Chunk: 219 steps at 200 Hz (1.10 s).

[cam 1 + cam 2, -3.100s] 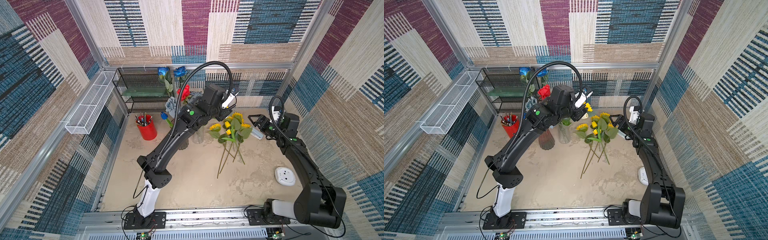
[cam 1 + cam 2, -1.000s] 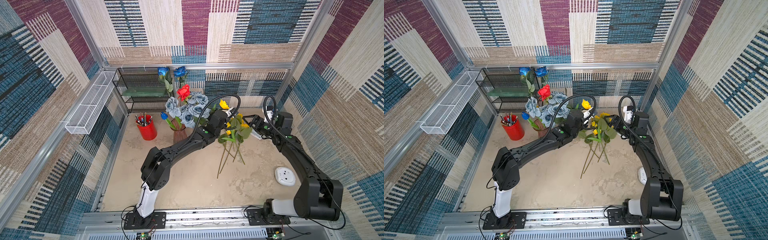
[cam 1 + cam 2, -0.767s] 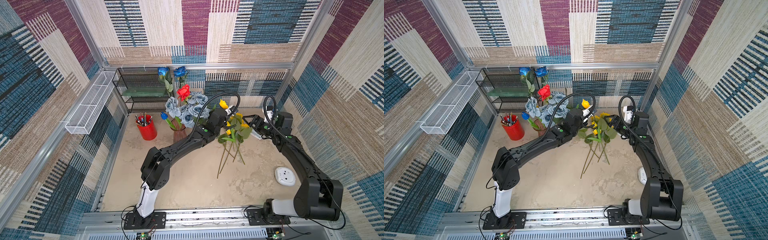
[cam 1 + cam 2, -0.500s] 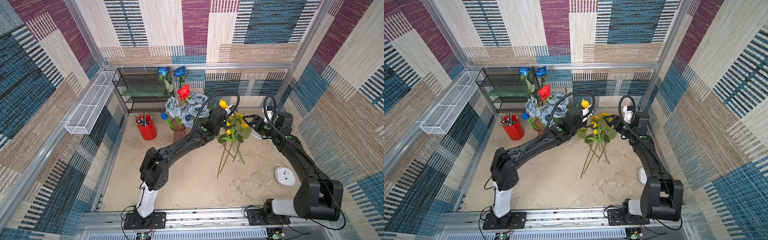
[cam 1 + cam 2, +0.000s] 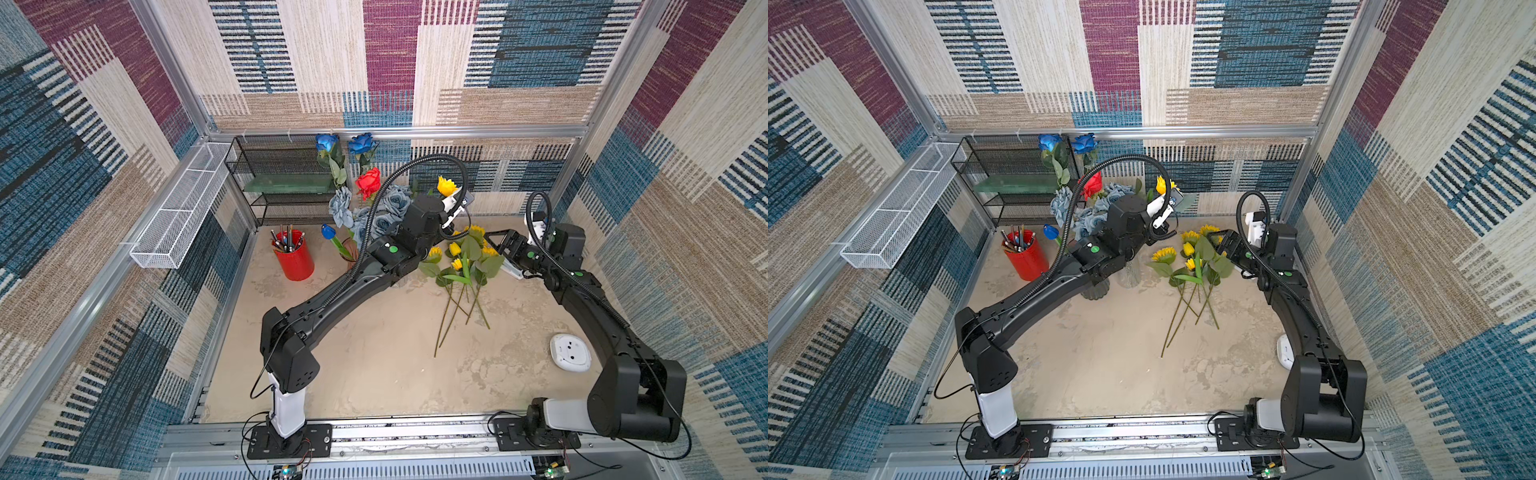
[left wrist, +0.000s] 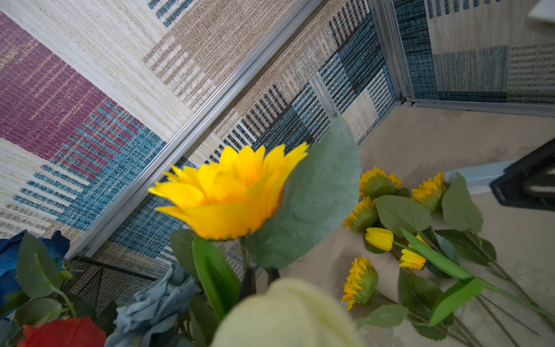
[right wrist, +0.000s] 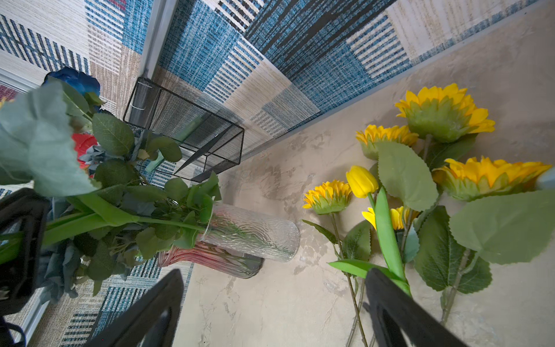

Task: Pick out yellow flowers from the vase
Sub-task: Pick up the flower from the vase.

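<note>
left gripper (image 5: 459, 201): clamped on sunflower (image 5: 446, 185) stem, bloom just above | right gripper (image 5: 500, 254): jaws apart, much higher than yellow flowers (image 5: 457, 264) lying on table (image 5: 374, 353)

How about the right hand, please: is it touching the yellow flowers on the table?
No. In the right wrist view, a finger of the right hand overlaps a stem of the yellow flowers, but the hand is much higher than the flowers.
</note>
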Tool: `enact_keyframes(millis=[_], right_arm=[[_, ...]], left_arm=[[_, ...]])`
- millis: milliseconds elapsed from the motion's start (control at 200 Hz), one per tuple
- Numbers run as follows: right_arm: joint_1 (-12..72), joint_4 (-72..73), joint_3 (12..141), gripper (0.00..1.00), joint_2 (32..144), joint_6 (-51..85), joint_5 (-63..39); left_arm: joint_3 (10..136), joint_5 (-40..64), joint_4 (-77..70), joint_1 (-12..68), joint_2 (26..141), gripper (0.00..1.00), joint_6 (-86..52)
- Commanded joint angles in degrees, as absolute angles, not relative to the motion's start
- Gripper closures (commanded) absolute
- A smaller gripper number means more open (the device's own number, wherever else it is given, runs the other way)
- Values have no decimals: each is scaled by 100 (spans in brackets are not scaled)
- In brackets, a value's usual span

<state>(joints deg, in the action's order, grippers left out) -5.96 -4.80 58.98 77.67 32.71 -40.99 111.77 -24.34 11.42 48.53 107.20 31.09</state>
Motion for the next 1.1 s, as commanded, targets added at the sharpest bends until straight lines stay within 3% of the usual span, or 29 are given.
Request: enact_keyframes(millis=[0,371,686,841,1092], right_arm=[[-571,-317,5931,4,7761,3267,-4157],[-554,-326,5991,4,7687,3245,-4153],[-398,-78,6058,4,7460,2882,-4200],[-205,633,5902,4,7096,2513,-4880],[863,747,6284,4,6896,1693,-5746]], left_arm=[[11277,-2195,1287,4866,10556,94,2819],[12127,-1562,1967,4860,10355,94,2399],[13083,-423,3132,4802,10074,97,1580],[13401,765,3784,4386,9828,96,800],[11891,3602,2931,3291,8950,97,-488]])
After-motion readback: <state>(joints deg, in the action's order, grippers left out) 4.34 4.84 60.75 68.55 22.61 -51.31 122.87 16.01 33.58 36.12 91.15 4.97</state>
